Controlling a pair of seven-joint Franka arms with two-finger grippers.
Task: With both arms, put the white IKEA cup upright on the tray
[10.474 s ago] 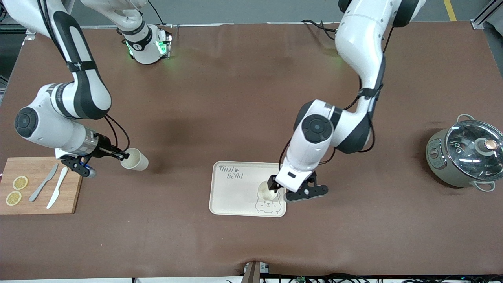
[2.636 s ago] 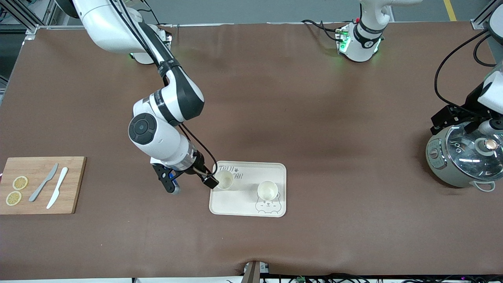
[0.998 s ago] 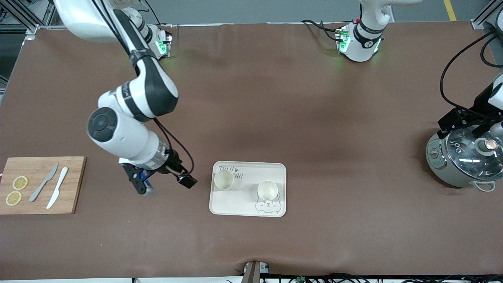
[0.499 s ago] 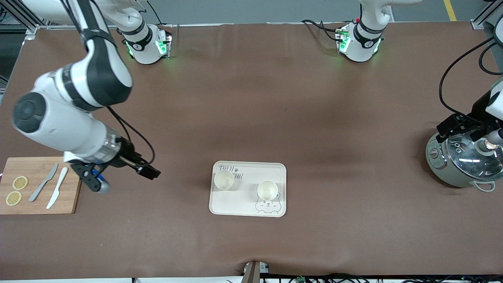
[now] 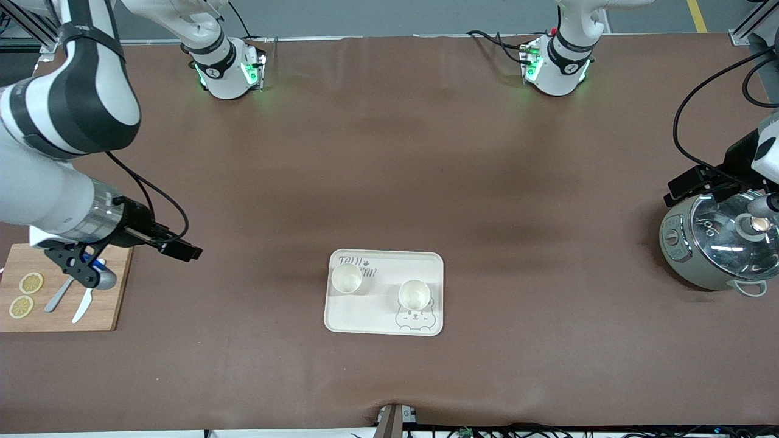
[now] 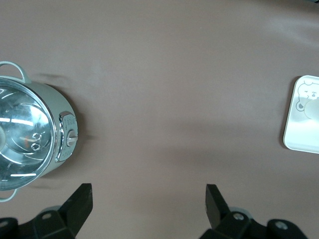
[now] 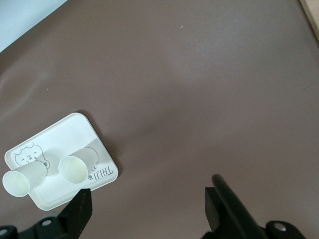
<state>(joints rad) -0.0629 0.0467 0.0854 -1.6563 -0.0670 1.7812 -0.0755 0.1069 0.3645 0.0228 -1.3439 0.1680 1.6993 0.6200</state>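
Observation:
Two white cups stand upright on the cream tray. One cup is by the "TAIJI BEAR" lettering and the other cup is above the bear face. My right gripper is open and empty. It hangs over the bare table between the cutting board and the tray. The right wrist view shows the right gripper, the tray and both cups. My left gripper is open and empty, up beside the pot. A corner of the tray shows in the left wrist view.
A grey-green pot with a glass lid stands at the left arm's end of the table; it also shows in the left wrist view. A wooden cutting board with two lemon slices and two knives lies at the right arm's end.
My right gripper let go of the cup by the lettering and drew back from the tray toward the cutting board. The left arm has moved up and across from the tray to the pot.

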